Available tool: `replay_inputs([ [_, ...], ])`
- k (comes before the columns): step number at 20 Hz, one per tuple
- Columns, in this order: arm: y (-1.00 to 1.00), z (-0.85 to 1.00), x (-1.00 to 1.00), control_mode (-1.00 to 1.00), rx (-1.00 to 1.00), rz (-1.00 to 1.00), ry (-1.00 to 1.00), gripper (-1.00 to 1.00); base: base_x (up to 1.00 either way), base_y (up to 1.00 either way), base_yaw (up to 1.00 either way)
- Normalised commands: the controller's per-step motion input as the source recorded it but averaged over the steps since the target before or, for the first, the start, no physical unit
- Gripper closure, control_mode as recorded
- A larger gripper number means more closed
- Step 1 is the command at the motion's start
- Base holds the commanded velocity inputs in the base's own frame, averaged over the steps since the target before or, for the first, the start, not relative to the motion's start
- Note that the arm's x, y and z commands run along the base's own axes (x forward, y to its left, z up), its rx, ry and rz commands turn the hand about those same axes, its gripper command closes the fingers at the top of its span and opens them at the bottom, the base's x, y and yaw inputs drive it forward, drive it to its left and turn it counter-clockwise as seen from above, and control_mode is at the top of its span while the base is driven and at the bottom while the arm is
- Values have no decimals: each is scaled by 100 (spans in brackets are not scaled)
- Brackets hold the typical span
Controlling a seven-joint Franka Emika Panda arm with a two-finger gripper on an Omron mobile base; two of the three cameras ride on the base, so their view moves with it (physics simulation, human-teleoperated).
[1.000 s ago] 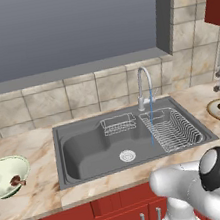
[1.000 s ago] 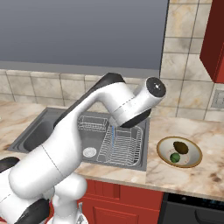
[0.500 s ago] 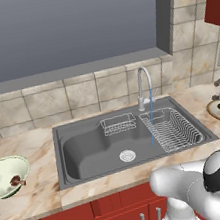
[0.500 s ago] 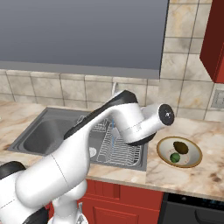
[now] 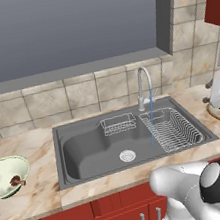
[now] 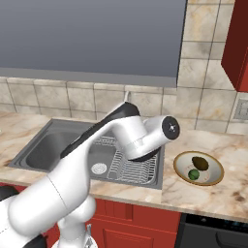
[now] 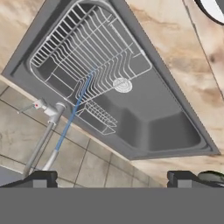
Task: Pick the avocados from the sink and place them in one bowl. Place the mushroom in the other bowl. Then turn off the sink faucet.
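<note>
Both avocados (image 6: 199, 163) lie in the tan bowl (image 6: 181, 160), water runs from the faucet (image 5: 143, 83) (lever up), jaws apart, empty.

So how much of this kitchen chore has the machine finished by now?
Done: both avocados lie in the tan bowl, and the mushroom sits in the green-cream bowl. The sink holds no produce. Left: water runs from the faucet, so turning it off remains. The gripper looks open over the sink.
</note>
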Motion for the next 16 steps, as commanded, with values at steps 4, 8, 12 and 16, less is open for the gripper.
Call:
replay_inputs([
  [4, 3, -1, 22, -100, 2, 0, 4, -100, 0, 0, 0],
  [8, 0, -8, 25, -100, 6, 0, 1, -100, 0, 0, 0],
  [12, 0, -7, 25, -100, 8, 3, 1, -100, 0, 0, 0],
  [16, 0, -9, 24, -100, 8, 5, 2, -100, 0, 0, 0],
])
